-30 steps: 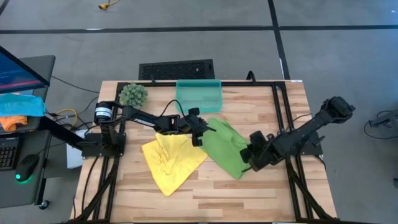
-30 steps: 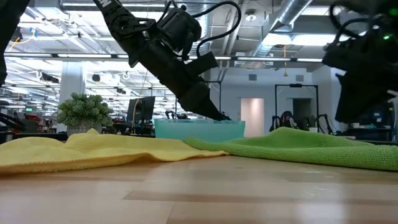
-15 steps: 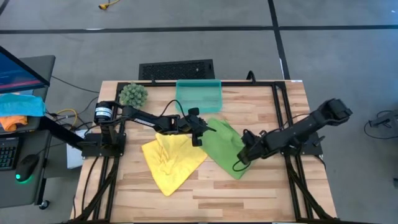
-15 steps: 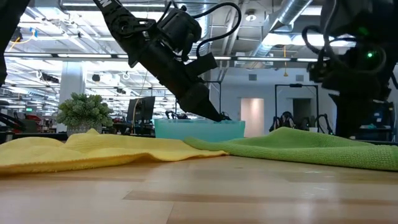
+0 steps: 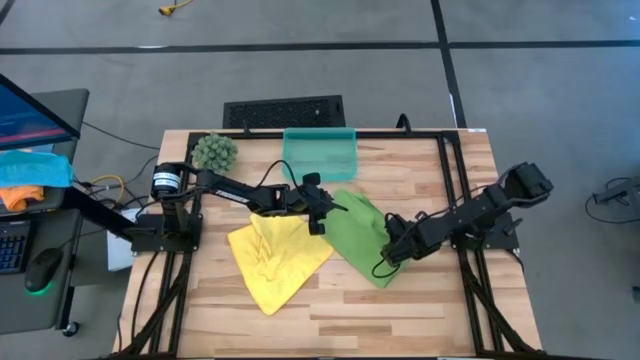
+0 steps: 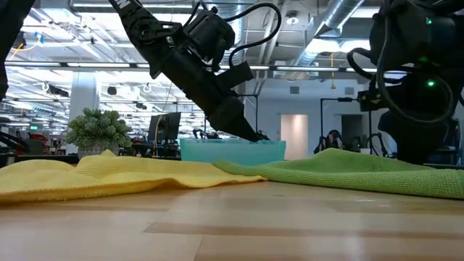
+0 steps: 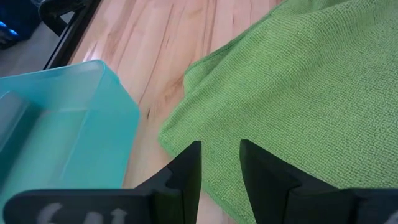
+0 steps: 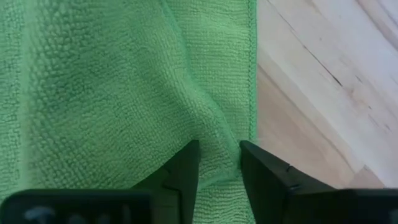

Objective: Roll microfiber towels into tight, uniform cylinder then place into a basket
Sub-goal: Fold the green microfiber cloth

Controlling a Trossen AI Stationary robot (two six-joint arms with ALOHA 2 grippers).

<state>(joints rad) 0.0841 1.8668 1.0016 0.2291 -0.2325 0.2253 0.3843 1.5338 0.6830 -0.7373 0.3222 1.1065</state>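
On the left of the wooden surface, the plant ball sits at the back corner and the yellow towel lies spread and rumpled, untouched and no different from a second ago. The left hand has not moved either: it hangs over the back left corner of the lime green towel, just in front of the teal basket, its fingers a narrow gap apart with green cloth showing through the gap; whether they actually pinch the fabric cannot be told from here. The basket holds nothing. The change is all on the right. A second ago the right arm was drawn back with its hand near the towel's outer edge; it has since stretched out lower and reached further in, so that the right hand now sits down on the green towel near its right edge. In the wrist view its fingers stand slightly apart with a raised ridge of green cloth running up between them, which looks like a pinch being taken on a fold close to the hem, with bare wood just beside. For the task, this reads as the very beginning: both hands are now at opposite sides of the green towel, probably to straighten or fold it before rolling, and neither towel is rolled yet.
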